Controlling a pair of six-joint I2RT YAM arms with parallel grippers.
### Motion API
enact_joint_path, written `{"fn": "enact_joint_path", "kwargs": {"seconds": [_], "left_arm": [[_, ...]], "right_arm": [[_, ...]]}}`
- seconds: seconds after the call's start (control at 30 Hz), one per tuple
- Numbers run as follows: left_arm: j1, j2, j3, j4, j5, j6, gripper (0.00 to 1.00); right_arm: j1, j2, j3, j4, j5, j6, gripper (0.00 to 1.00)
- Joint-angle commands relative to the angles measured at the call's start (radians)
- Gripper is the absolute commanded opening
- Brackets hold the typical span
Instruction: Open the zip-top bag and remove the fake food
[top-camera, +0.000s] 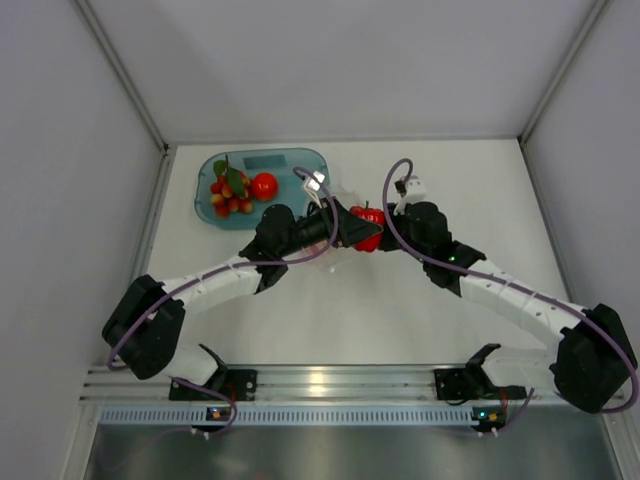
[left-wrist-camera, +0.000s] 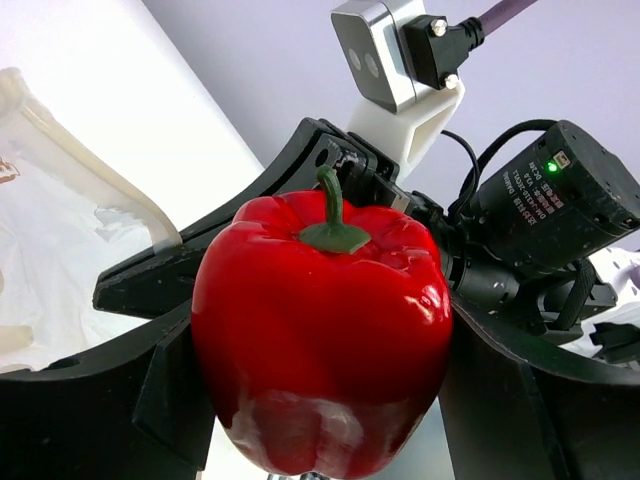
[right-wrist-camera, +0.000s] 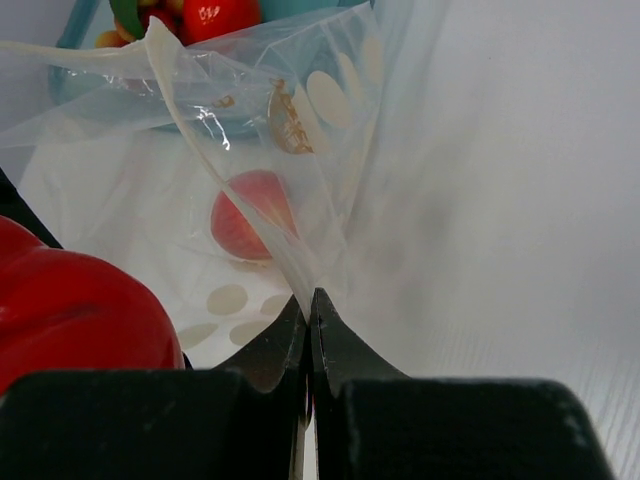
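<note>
The table (top-camera: 330, 320) is plain white and matte. Pale grey walls (top-camera: 350, 60) close it at 9, 12 and 3 o'clock, with thin metal strips in the corners. A metal rail (top-camera: 330, 385) runs along the edge at 6 o'clock, where both arms are bolted. In the top view a teal tray (top-camera: 300, 165) lies at about 11 o'clock from the table's middle. It holds the berry cluster (top-camera: 228, 192) and, just beside it at 3 o'clock, the tomato (top-camera: 264, 186). Both arms meet a little toward 12 o'clock from the middle of the table. The left gripper (left-wrist-camera: 320, 390) has its black fingers (left-wrist-camera: 90, 400) clamped on the two sides of the red bell pepper (left-wrist-camera: 320, 300), which is upright with the green stem at 12 o'clock. The right gripper (right-wrist-camera: 309, 325) has its fingertips pressed together on the pale edge strip of the zip-top bag (right-wrist-camera: 300, 120). The bag spreads away from it toward the tray. The peach (right-wrist-camera: 252, 225) lies inside the bag, seen through the clear dotted plastic.
</note>
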Motion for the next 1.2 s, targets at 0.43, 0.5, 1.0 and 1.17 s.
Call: {"fn": "enact_joint_path", "kwargs": {"seconds": [0.43, 0.5, 1.0, 1.17], "left_arm": [[0.01, -0.101, 0.035, 0.17, -0.041, -0.136, 0.0], [0.027, -0.116, 0.031, 0.144, -0.061, -0.108, 0.0], [0.208, -0.068, 0.378, -0.719, -0.589, 0.378, 0.0], [0.288, 0.115, 0.517, -0.815, -0.618, 0.436, 0.0]], "right_arm": [[-0.142, 0.074, 0.083, -0.153, 0.05, 0.053, 0.0], [-0.148, 0.068, 0.083, -0.186, 0.07, 0.049, 0.0], [-0.162, -0.138, 0.061, -0.366, 0.168, -0.016, 0.0], [-0.162, -0.211, 0.11, -0.484, 0.158, -0.056, 0.0]]}}
